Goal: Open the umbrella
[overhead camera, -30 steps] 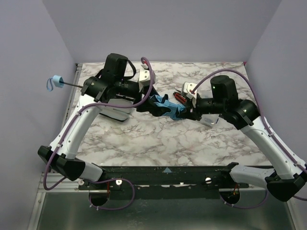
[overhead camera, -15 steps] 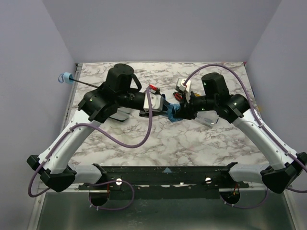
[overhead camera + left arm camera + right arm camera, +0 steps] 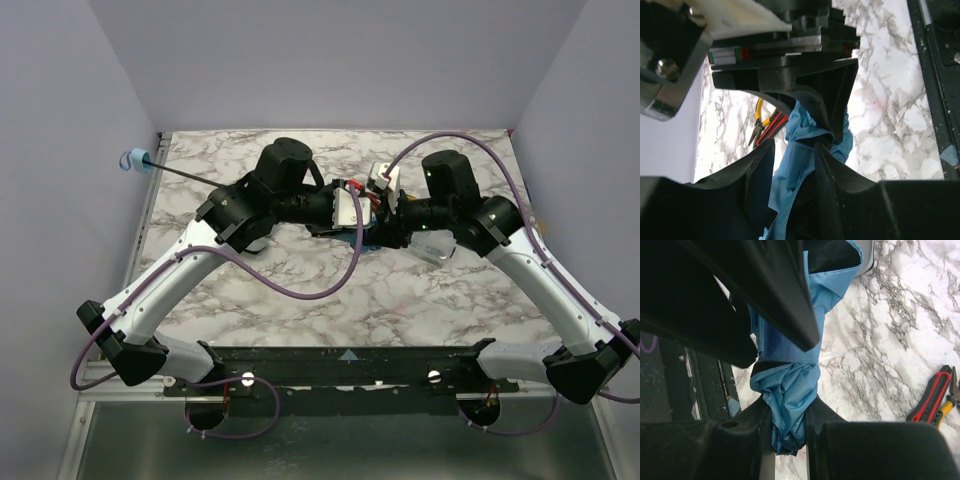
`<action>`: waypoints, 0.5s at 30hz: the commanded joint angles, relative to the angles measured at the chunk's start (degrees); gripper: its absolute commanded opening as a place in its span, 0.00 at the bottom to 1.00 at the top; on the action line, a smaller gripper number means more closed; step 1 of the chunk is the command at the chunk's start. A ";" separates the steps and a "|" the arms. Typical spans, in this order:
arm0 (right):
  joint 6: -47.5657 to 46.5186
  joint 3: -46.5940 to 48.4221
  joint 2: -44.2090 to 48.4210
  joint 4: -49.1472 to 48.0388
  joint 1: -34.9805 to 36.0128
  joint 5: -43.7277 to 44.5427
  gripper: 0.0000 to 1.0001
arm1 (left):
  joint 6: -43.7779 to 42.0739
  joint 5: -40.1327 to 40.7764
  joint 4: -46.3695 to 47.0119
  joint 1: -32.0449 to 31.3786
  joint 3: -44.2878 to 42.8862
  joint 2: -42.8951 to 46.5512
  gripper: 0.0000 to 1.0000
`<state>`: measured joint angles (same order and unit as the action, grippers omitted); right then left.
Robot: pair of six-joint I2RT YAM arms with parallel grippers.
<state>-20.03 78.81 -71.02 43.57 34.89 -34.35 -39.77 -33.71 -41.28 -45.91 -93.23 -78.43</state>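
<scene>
Pinching the umbrella [image 3: 786, 385] by its bunched blue fabric in the right gripper [image 3: 787, 407], closing the left gripper on the same bundle, over the bench [image 3: 430, 300].

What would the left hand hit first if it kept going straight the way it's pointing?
The left hand meets the bunched umbrella at once, then the right hand just beyond; depth is unclear.

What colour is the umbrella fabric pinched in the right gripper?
Sky blue. The umbrella shows it best in the right wrist view.
</scene>
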 commanded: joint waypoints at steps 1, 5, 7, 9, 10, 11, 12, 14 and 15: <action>-0.27 2.58 2.20 -1.37 0.34 -0.81 0.00 | -3.89 4.88 -1.56 -0.18 1.77 0.84 0.37; -0.49 2.29 2.44 -1.65 0.29 -0.46 0.00 | -6.38 4.51 -2.65 -0.21 4.20 2.44 0.28; -0.25 2.00 2.48 -1.90 0.34 -0.57 0.00 | -7.38 4.41 -3.15 -0.20 4.95 3.00 0.20; 0.29 1.83 2.43 -2.30 0.33 -0.63 0.00 | -7.89 4.17 -3.22 -0.20 5.32 3.37 0.10; 0.71 1.75 2.41 -2.68 0.35 -0.54 0.00 | -8.31 3.88 -3.41 -0.17 5.34 3.48 0.05; 1.29 1.77 2.37 -3.06 0.31 -0.47 0.00 | -8.87 3.49 -3.72 -0.20 5.41 3.55 0.00; 1.58 1.86 2.13 -3.22 0.35 -0.38 0.00 | -9.15 3.31 -3.56 -0.29 5.58 3.66 0.00; 3.22 2.12 1.71 -3.86 0.35 0.42 0.00 | -10.12 2.63 -3.30 -0.28 6.36 4.27 0.00; 4.08 2.22 1.46 -4.09 0.36 1.04 0.00 | -10.84 2.37 -3.16 -0.32 6.96 4.74 0.00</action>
<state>-19.07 78.81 -70.81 44.51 34.94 -33.41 -47.22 -31.48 -41.47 -46.26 -88.55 -75.31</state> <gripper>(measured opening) 0.213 0.010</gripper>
